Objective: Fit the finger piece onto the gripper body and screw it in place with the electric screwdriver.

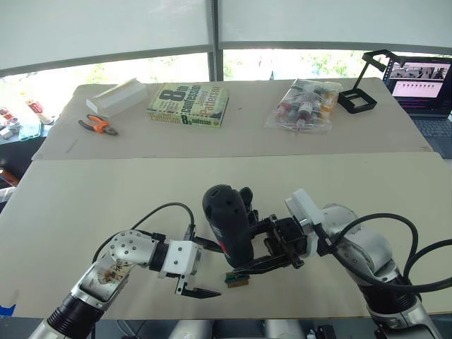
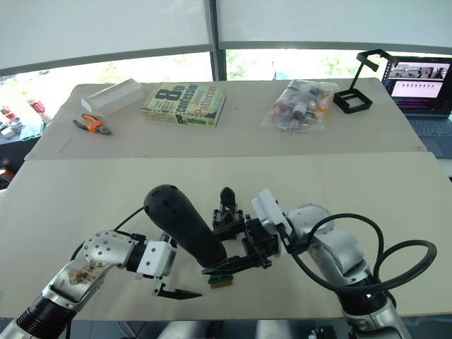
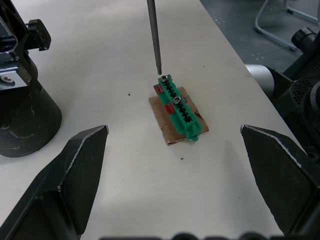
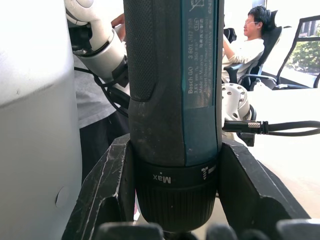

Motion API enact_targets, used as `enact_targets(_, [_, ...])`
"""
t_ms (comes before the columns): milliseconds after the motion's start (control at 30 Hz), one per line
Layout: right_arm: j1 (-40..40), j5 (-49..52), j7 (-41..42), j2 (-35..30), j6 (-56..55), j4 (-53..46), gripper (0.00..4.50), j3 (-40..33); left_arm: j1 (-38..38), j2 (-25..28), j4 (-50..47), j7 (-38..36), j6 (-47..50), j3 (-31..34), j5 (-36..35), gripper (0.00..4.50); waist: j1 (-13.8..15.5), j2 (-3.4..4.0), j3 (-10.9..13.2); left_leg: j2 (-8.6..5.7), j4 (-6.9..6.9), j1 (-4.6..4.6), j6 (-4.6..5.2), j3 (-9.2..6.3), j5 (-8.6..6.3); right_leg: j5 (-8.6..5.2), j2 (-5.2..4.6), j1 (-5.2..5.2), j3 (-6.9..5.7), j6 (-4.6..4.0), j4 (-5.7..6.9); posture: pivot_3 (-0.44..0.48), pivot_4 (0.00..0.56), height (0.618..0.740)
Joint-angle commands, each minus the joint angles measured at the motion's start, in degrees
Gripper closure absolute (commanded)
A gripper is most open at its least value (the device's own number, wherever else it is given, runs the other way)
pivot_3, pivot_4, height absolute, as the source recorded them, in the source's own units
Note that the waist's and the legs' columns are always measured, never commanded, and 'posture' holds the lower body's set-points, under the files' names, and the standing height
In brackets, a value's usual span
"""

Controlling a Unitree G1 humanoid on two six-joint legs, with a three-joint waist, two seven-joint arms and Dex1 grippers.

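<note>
Beige tabletop (image 1: 106, 205): my right gripper (image 1: 272, 244) clamps the electric screwdriver (image 1: 227, 222), bit tip just off the green-and-brown block (image 3: 179, 111); my left gripper (image 1: 199, 267) gapes wide, holding nothing, beside the gripper body (image 3: 20, 95).

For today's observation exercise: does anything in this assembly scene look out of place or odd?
No. The electric screwdriver, held in the right gripper, has its bit close to a screw of the small green-and-brown block. The left gripper is open and empty.
</note>
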Motion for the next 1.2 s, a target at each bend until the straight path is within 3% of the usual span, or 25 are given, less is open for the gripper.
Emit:
enact_targets(33, [-0.4, 1.7, 0.1, 0.4, -0.8, -2.5, 2.62, -0.7, -0.5, -0.1, -0.4, 0.0, -0.7, 0.0, -0.2, 0.0, 0.0, 0.0, 0.0, 0.0, 0.0, 0.0, 0.0, 0.0, 0.0, 0.0, 0.0, 0.0, 0.0, 0.0, 0.0, 0.0, 0.15, 0.74])
enact_targets(1200, [-0.5, 1.1, 0.2, 0.9, -1.3, -2.1, 2.62, -0.5, -0.8, -0.1, -0.3, 0.1, -0.6, 0.0, -0.1, 0.0, 0.0, 0.0, 0.0, 0.0, 0.0, 0.0, 0.0, 0.02, 0.0, 0.0, 0.0, 0.0, 0.02, 0.01, 0.0, 0.0, 0.15, 0.74])
